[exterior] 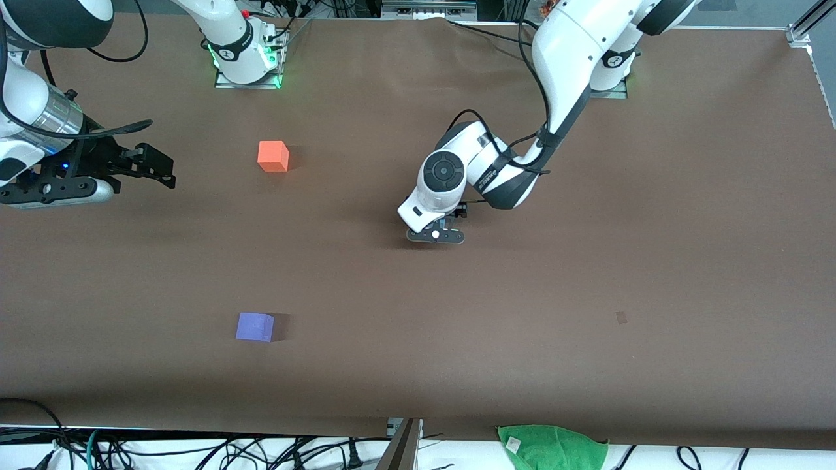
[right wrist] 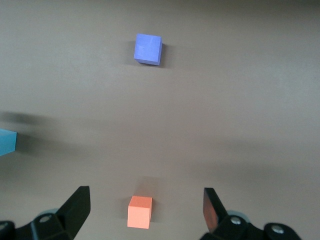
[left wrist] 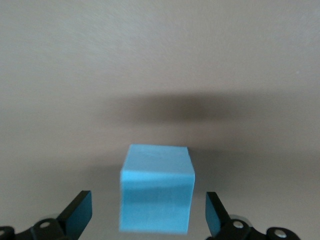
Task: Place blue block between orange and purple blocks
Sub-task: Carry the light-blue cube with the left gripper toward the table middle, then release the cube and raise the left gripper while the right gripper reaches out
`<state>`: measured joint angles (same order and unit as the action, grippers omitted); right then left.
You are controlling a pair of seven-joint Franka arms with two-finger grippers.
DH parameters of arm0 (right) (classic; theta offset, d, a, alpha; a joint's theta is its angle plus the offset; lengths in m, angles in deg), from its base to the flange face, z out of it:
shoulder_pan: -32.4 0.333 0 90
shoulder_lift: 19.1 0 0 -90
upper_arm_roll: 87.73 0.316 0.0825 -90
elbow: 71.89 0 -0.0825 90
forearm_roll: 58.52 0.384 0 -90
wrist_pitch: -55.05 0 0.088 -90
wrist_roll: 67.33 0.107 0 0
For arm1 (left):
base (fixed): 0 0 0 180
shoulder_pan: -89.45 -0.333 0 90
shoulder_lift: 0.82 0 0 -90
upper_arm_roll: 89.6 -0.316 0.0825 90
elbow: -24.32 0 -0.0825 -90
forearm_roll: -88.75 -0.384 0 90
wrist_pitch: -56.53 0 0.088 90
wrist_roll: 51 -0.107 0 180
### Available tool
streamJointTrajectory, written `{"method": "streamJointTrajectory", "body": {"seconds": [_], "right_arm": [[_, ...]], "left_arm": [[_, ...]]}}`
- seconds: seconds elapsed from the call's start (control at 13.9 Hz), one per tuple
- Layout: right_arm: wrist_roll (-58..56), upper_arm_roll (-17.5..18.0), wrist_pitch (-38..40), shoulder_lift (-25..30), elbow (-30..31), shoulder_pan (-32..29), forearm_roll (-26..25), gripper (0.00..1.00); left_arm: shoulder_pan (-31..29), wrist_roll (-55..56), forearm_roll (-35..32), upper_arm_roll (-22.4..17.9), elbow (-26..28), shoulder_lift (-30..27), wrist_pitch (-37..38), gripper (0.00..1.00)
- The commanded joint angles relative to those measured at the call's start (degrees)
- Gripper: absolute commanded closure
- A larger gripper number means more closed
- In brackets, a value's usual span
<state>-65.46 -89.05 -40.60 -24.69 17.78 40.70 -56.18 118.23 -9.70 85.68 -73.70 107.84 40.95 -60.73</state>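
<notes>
Brown and matte, the worktop (exterior: 588, 294) stretches under both arms with only a few small things on it. Near its middle the left hand (exterior: 436, 235) is down low, and in its wrist view the blue block (left wrist: 156, 188) sits on the worktop between the two fingers (left wrist: 76, 215), which stand spread with a gap on each side, touching neither face of it. From the front camera the block itself is hidden under that hand. Toward the right arm's end of the worktop from this hand lie the other two cubes, well apart from each other: the orange block (exterior: 273, 156), farther from the front camera than the hand, and the purple block (exterior: 255, 326), nearer to that camera than the hand. The right hand (exterior: 147, 163) waits up in the air over its own end of the worktop, fingers released and holding nothing; its wrist view looks down on the orange block (right wrist: 139, 212) just between its fingertips' line and the purple block (right wrist: 148, 49) further out. A green cloth (exterior: 552, 447) hangs at the worktop's edge closest to the front camera.
</notes>
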Motion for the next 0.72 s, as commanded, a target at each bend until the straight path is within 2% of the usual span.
{"method": "streamJointTrajectory", "body": {"seconds": [0.0, 0.14, 0.29, 0.43, 0.58, 0.65], "right_arm": [[-0.2, 0.0, -0.2, -0.2, 0.0, -0.2, 0.6, 0.00], [-0.2, 0.0, -0.3, -0.3, 0.0, -0.2, 0.5, 0.00], [-1.2, 0.2, -2.3, -4.8, -0.3, 0.0, 0.6, 0.00], [-0.6, 0.2, -2.1, -7.0, -0.8, 2.7, -0.4, 0.00], [-1.2, 0.3, -1.4, -11.1, -0.7, 4.5, -3.9, 0.00], [-1.0, 0.2, 1.0, -12.0, -0.7, 5.5, -3.8, 0.00]], "left_arm": [[-3.3, -2.4, -0.7, -0.3, 0.9, -11.0, 10.4, 0.00], [-7.7, -8.0, -0.7, -0.3, 0.9, -16.8, 16.9, 0.00], [-12.5, -9.7, -0.7, -0.5, 0.8, -23.3, 23.4, 0.00], [-18.0, -10.2, -0.2, -0.4, 0.8, -29.4, 27.2, 0.00], [-23.5, -14.2, -0.1, -0.5, 0.8, -32.5, 30.7, 0.00], [-26.6, -18.5, 0.0, -0.4, 0.8, -32.8, 31.8, 0.00]]}}
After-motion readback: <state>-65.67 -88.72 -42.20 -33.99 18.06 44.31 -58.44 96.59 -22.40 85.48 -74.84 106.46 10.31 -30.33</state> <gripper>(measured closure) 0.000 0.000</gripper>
